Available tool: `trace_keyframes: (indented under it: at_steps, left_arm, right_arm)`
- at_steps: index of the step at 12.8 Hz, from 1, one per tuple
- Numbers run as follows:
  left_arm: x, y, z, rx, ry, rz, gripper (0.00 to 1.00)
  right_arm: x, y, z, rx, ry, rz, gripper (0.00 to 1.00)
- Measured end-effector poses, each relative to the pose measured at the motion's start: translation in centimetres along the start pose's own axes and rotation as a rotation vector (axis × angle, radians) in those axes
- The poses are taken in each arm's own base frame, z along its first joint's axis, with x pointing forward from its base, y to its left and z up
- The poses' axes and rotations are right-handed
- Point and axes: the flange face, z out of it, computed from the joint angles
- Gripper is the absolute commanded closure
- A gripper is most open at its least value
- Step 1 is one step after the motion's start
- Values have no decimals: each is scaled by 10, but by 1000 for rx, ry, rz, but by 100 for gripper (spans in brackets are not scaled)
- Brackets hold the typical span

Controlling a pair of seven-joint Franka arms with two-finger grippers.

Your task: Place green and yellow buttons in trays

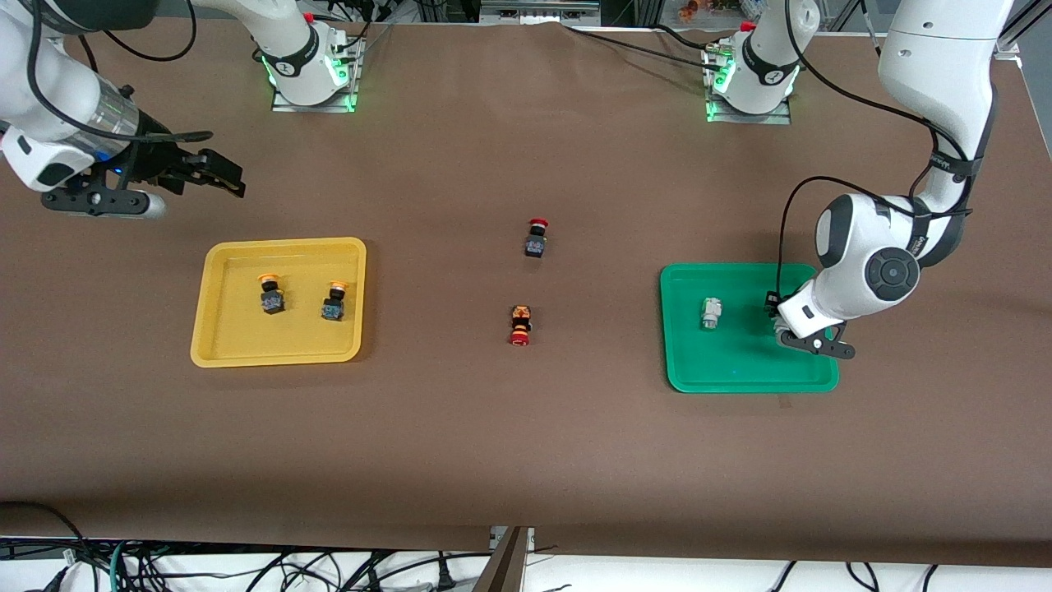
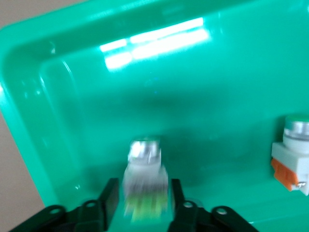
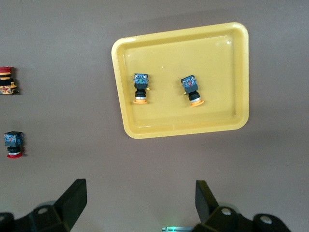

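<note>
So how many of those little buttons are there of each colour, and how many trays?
Yellow-capped buttons: 2, both in the yellow tray
Green buttons: 2, one lying in the green tray, one between the left gripper's fingers
Red-capped buttons: 2, on the table
Trays: 2
Total: 8

1. The brown table [image 1: 526, 436] carries everything in view.
2. A yellow tray [image 1: 215, 329] lies flat on it toward the right arm's end.
3. A green tray [image 1: 740, 374] lies flat on it toward the left arm's end, well apart from the yellow one.
4. Between the 2 trays, 2 red-capped switches rest on the bare surface: one [image 1: 536, 239] farther from the front camera, the other [image 1: 520, 325] nearer to it.
5. The 2 arm bases [image 1: 312, 70] stand along the table's robot-side edge.
</note>
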Motion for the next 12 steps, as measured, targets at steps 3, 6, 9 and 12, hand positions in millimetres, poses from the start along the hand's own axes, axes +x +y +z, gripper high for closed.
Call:
trace_keyframes:
  at_steps: [3,6,9,12]
  left_arm:
    - [23,0,-82,-50,50,-69,0]
    - [21,-2,-225,-56,75,-86,0]
    - [-28,-6,-318,-64,25,-192,0]
    - [-65,-16,-359,-67,10,-246,0]
  right_arm:
    - [2,7,-5,-14,10,11,1]
    - [3,3,-10,-32,25,12,1]
    - [7,6,-25,-29,57,-2,1]
    - [18,5,-38,-26,85,-3,1]
